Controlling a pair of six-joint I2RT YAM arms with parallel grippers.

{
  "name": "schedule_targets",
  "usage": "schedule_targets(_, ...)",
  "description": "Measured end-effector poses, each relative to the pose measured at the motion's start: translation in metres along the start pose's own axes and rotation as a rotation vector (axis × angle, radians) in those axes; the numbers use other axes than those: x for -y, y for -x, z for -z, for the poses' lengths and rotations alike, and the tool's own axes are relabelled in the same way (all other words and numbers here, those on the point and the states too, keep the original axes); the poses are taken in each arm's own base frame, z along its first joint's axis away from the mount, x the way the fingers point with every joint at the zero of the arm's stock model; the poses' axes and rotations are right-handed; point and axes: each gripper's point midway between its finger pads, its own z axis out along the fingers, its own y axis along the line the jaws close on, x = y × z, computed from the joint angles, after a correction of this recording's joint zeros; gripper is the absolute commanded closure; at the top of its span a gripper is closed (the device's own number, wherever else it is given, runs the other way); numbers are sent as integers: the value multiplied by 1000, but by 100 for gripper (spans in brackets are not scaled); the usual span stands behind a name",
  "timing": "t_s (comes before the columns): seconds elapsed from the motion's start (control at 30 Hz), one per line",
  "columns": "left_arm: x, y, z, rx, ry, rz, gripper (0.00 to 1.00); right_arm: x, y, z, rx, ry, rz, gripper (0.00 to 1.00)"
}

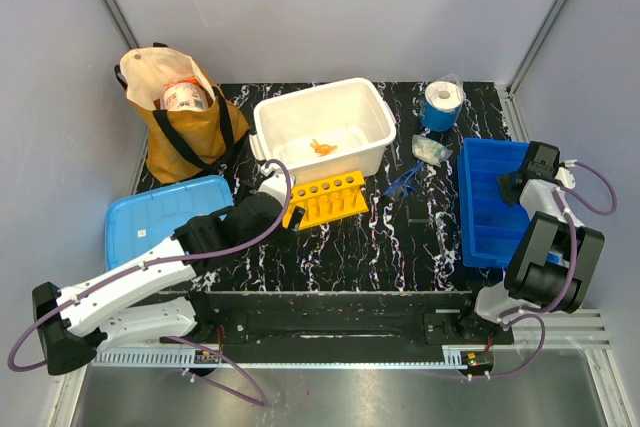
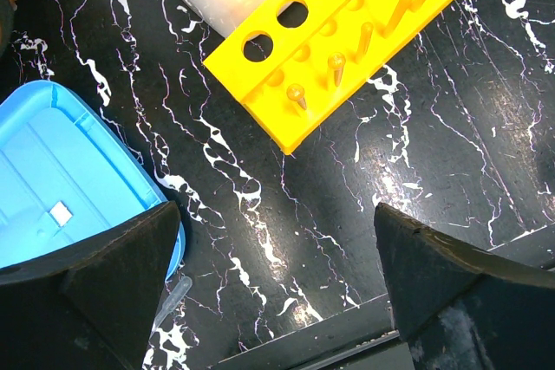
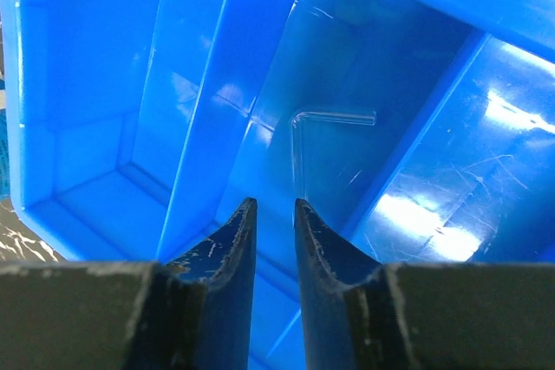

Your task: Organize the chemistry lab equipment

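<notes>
My right jaws hang inside the blue divided bin (image 3: 208, 84), a narrow gap between them and nothing in it. The bent clear tube (image 3: 297, 153) lies on the floor of the compartment straight ahead, between two dividing walls. Its long leg points back toward the gap and ends just beyond the tips, and I see no contact. Only the right wrist view shows that tube. From the top camera the wrist sits over the bin's far end, and I cannot make the tube out. The top view gives me the rest of the layout. The safety glasses (image 1: 403, 180) lie on the tabletop (image 1: 400, 237) just left of the bin, with the small clear packet (image 1: 430, 149) near them on the far side. The orange knotted piece (image 1: 321, 147) sits inside the white tub (image 1: 300, 102), and the yellow rack (image 1: 325, 199) lies against the tub's near side. The brown bag (image 1: 185, 127) stands upright at the far left. My left jaws are spread wide and grip nothing, hovering over bare tabletop between the rack and the light blue lid (image 1: 150, 222). The left wrist view adds one thing the top view does not show. A thin clear tube-like piece (image 2: 173, 296) lies on the tabletop by the lid's edge, just beside the left jaw. I cannot tell whether the two touch.
</notes>
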Motion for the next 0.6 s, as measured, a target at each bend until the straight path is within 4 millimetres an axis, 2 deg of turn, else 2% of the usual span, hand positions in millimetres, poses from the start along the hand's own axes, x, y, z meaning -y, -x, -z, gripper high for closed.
schedule_targets(0.13,0,0,1,2,-1,1,1,2,0,6,-5,-5,44,68)
schedule_targets(0.2,-1,2,3,11,-3,6,1,-3,6,14,-1,7,77,67)
schedule_targets(0.43,-9,12,16,77,-3,42,1,-50,34,63,20,141,164,64)
schedule_targets(0.53,-13,16,21,104,2,59,1,-64,28,80,-24,201,204,60)
schedule_targets(0.6,-16,19,25,122,7,71,1,-69,12,87,-77,232,274,59)
